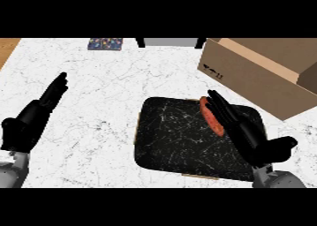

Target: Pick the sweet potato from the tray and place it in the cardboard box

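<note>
An orange-red sweet potato [210, 115] lies on the right part of the black tray [177, 141], long and narrow, running from upper left to lower right. My right hand [245, 132] is over the tray's right side with straight fingers lying along the potato's right flank, thumb spread to the right; it is open. The open cardboard box [252, 75] stands at the upper right, just beyond the tray. My left hand [33, 119] rests open at the left, fingers pointing up, far from the tray.
The white marble counter [102, 88] has a wooden strip at its upper left edge. A small dark patterned object [105, 43] lies at the counter's far edge, and a grey item [170, 42] sits beside it.
</note>
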